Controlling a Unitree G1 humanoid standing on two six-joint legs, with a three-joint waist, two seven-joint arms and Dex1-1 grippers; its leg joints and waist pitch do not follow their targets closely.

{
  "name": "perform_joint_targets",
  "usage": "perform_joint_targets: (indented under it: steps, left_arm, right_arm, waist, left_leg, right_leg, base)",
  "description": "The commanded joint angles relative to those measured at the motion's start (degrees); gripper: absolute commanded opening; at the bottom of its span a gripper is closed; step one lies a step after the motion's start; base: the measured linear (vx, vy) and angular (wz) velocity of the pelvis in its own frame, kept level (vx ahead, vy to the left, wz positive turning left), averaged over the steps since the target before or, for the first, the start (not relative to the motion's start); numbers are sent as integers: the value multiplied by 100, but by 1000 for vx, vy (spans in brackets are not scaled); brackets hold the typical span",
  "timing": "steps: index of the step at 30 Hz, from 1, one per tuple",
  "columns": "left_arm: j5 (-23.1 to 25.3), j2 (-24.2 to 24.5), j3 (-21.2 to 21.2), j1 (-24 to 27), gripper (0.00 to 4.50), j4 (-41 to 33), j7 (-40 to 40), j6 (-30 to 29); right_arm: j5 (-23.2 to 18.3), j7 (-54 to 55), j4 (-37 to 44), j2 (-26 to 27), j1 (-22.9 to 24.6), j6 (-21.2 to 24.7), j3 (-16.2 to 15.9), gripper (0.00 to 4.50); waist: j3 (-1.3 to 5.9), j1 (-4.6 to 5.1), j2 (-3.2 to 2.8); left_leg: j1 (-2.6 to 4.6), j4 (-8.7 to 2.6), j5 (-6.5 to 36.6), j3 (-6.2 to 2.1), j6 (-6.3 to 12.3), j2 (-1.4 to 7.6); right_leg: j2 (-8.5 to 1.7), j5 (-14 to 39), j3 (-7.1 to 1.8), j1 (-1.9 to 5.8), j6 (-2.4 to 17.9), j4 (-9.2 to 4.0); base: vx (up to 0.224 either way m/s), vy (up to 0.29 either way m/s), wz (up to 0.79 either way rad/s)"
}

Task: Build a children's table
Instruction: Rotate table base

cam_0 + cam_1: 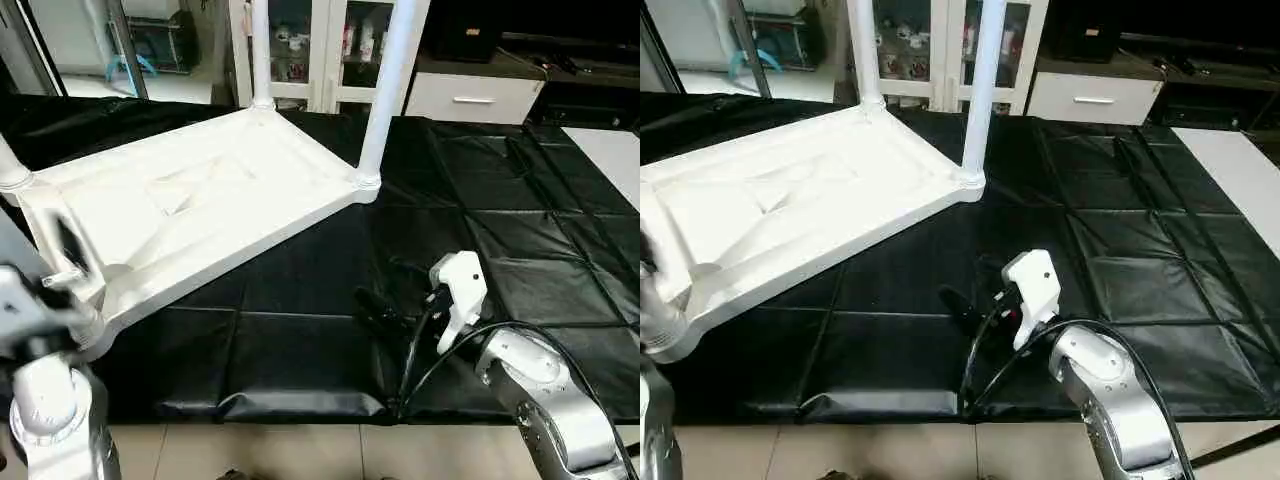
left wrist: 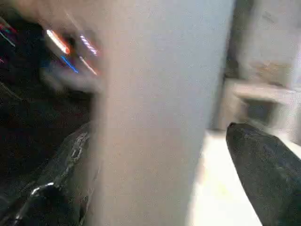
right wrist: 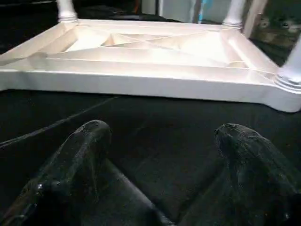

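The children's table lies upside down on the black-covered work table, its white ribbed top (image 1: pixel 200 200) facing up. Two white legs (image 1: pixel 385 90) stand in its far corner sockets, and another stands at the far left (image 1: pixel 10 172). My left gripper (image 1: pixel 62 258) is at the top's near-left corner. In the left wrist view a white leg (image 2: pixel 155 94) stands between its wide-spread fingers (image 2: pixel 268 174), with a gap on one side. My right gripper (image 1: pixel 385 300) rests open low over the black cover, in front of the top's long edge (image 3: pixel 141 87), with nothing between its fingers (image 3: pixel 89 141).
The black cover (image 1: pixel 500 220) stretches bare to the right of the top. Its front edge (image 1: pixel 300 410) drops to a tiled floor. White cabinets (image 1: pixel 470 95) and glass-door shelves (image 1: pixel 300 50) stand behind the work table.
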State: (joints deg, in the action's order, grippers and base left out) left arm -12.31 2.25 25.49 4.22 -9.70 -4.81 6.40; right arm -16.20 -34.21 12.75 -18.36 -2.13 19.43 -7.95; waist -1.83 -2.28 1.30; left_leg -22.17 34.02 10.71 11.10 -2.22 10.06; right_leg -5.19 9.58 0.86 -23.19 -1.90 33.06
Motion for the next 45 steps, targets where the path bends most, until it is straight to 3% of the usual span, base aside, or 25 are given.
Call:
perform_joint_targets:
  steps: [1, 2, 9, 10, 11, 12, 13, 14, 16, 17, 22, 23, 24, 25, 27, 29, 32, 34, 35, 36, 37, 41, 43, 44, 45]
  left_arm:
    - [-754, 72, -62, 51, 445, 168, -793, -371]
    - [-910, 236, -133, 106, 445, 227, -1216, -498]
    - [-910, 236, -133, 106, 445, 227, -1216, -498]
    - [-1070, 409, -214, 154, 445, 296, -1679, -742]
    - [-961, 909, -637, -30, 445, 658, -2679, -1087]
    - [-920, 1015, -749, -99, 445, 756, -2904, -1161]
    - [-830, 1250, -996, -251, 445, 971, -3399, -1323]
    - [-740, 1518, -1378, -497, 445, 1249, -3920, -1449]
    - [-680, 1577, -1749, -803, 445, 1442, -4204, -1518]
    - [-714, 1582, -1928, -940, 445, 1512, -4349, -1573]
    - [-553, 1442, -2561, -1651, 445, 2010, -4838, -1516]
    - [-514, 1369, -2675, -1837, 445, 2160, -4951, -1538]
    - [-475, 1330, -2737, -1971, 445, 2294, -5037, -1519]
    - [-475, 1330, -2737, -1971, 445, 2294, -5037, -1519]
    - [-281, 1155, -2958, -2342, 445, 2643, -5156, -1416]
    - [-18, 949, -3198, -2765, 445, 3075, -5110, -1213]
    - [283, 586, -3387, -3253, 445, 3624, -4865, -937]
    - [467, 330, -3650, -3649, 445, 4103, -4636, -740]
    - [467, 330, -3650, -3649, 445, 4103, -4636, -740]
    - [522, 251, -3714, -3754, 445, 4235, -4561, -688]
    - [560, 179, -3782, -3797, 445, 4286, -4548, -659]
    - [643, 133, -3778, -3865, 445, 4516, -4577, -486]
    - [690, 137, -3745, -3904, 445, 4675, -4591, -362]
    - [647, 335, -3638, -3837, 445, 4726, -4773, -351]
    - [642, 350, -3632, -3830, 445, 4724, -4788, -354]
  right_arm:
    - [-36, -193, -22, -121, 13, -88, -73, 397]
    - [-48, -250, -55, -156, 8, -93, -68, 397]
    - [-48, -250, -55, -156, 8, -93, -68, 397]
    - [-41, -293, -103, -193, -8, -114, -57, 397]
    - [7, -317, -285, -269, -100, -190, 33, 397]
    - [17, -318, -328, -285, -122, -206, 59, 397]
    - [39, -318, -420, -320, -170, -244, 116, 397]
    - [73, -306, -506, -348, -216, -274, 187, 397]
    - [91, -286, -523, -357, -218, -279, 240, 397]
    - [100, -266, -502, -362, -198, -277, 251, 397]
    - [128, -178, -335, -414, -13, -280, 293, 397]
    - [110, -163, -317, -423, 4, -275, 307, 397]
    - [103, -164, -319, -424, 8, -282, 317, 397]
    - [103, -164, -319, -424, 8, -282, 317, 397]
    - [100, -174, -303, -427, 28, -284, 332, 397]
    - [128, -166, -275, -422, 48, -269, 339, 397]
    - [138, -159, -263, -430, 41, -251, 349, 397]
    - [140, -140, -227, -450, 25, -219, 370, 397]
    - [140, -140, -227, -450, 25, -219, 370, 397]
    - [138, -134, -213, -460, 17, -206, 382, 397]
    - [139, -127, -198, -476, 20, -202, 404, 397]
    - [131, -117, -187, -520, 43, -216, 442, 397]
    - [128, -119, -178, -537, 59, -221, 458, 397]
    - [122, -150, -179, -566, 80, -224, 470, 397]
    - [122, -153, -179, -568, 81, -224, 470, 397]
  waist:
    - [243, -28, -83]
    - [237, -53, -57]
    - [218, -70, -65]
    - [220, -68, -40]
    - [222, -106, -160]
    - [222, -106, -160]
    - [198, -137, -161]
    - [199, -153, -207]
    - [190, -217, -186]
    - [198, -224, -239]
    - [256, -174, -192]
    - [263, -162, -324]
    - [260, -130, -254]
    - [280, -111, -211]
    - [272, -40, -202]
    - [309, -35, -227]
    - [328, -39, -220]
    - [346, -34, -212]
    - [349, -11, -289]
    - [375, 8, -245]
    - [373, 4, -242]
    - [355, 6, -258]
    - [340, 7, -256]
    - [330, 10, -181]
    - [329, -7, -210]
  left_leg:
    - [136, -522, 2442, -174, -226, 244]
    - [149, -514, 2485, -161, -206, 242]
    - [148, -551, 2622, -179, -279, 266]
    - [146, -544, 2603, -175, -266, 263]
    - [174, -552, 2569, -186, -284, 244]
    - [174, -552, 2569, -186, -284, 244]
    - [321, -518, 2884, -127, -319, 196]
    - [359, -523, 2993, -144, -377, 208]
    - [345, -567, 3022, -136, -436, 242]
    - [330, -578, 2989, -148, -463, 250]
    - [163, -588, 2442, -163, -390, 237]
    - [177, -572, 2356, -161, -387, 229]
    - [175, -564, 2347, -143, -364, 227]
    - [149, -548, 2252, -151, -317, 222]
    - [109, -532, 2130, -142, -185, 219]
    - [145, -490, 1983, -136, -119, 221]
    - [133, -454, 1647, -116, 8, 234]
    - [75, -431, 1217, -123, 199, 237]
    - [75, -421, 1157, -125, 236, 226]
    - [104, -383, 1040, -113, 307, 227]
    - [98, -373, 939, -107, 405, 233]
    - [110, -358, 955, -91, 579, 238]
    - [122, -376, 1165, -91, 532, 248]
    - [116, -388, 1271, -90, 504, 252]
    - [125, -395, 1292, -100, 477, 255]
  right_leg:
    - [-116, 1702, -96, 47, 547, -399]
    - [-123, 1773, -102, 35, 522, -412]
    - [-145, 1991, -108, 67, 387, -436]
    - [-147, 2027, -110, 68, 368, -441]
    - [-165, 2147, -125, 40, 354, -445]
    - [-165, 2147, -125, 40, 354, -445]
    - [-62, 2578, -135, -138, 248, -533]
    - [-69, 2579, -138, -142, 262, -520]
    - [-100, 2418, -147, -95, 354, -495]
    - [-119, 2319, -150, -69, 407, -463]
    - [-194, 1859, -143, 112, 534, -389]
    - [-206, 1751, -148, 106, 595, -379]
    - [-195, 1737, -136, 108, 604, -413]
    - [-205, 1648, -126, 153, 674, -375]
    - [-211, 1689, -124, 170, 747, -380]
    - [-221, 1697, -122, 157, 770, -390]
    - [-217, 1221, -112, 187, 971, -358]
    - [-225, 626, -90, 252, 1165, -279]
    - [-213, 523, -89, 248, 1194, -277]
    - [-203, 231, -84, 254, 1280, -254]
    - [-216, 64, -83, 271, 1382, -245]
    - [-219, 166, -76, 275, 1546, -266]
    - [-228, 504, -80, 273, 1505, -295]
    - [-232, 743, -81, 272, 1457, -312]
    - [-243, 842, -82, 270, 1440, -309]
  base:
    - [0, 0, 0]
    - [0, 0, 0]
    - [0, 0, 0]
    - [0, 0, 0]
    - [0, 0, 0]
    - [0, 0, 0]
    - [0, 0, 0]
    - [-54, -7, 17]
    - [0, 0, 0]
    - [0, 0, 0]
    - [0, 0, 0]
    - [0, 0, 0]
    - [0, 0, 0]
    - [0, 0, 0]
    - [0, 0, 0]
    - [0, 0, 0]
    - [0, 0, 0]
    - [0, 0, 0]
    - [0, 0, 0]
    - [0, 0, 0]
    - [0, 0, 0]
    - [0, 0, 0]
    - [0, 0, 0]
    - [0, 0, 0]
    - [0, 0, 0]
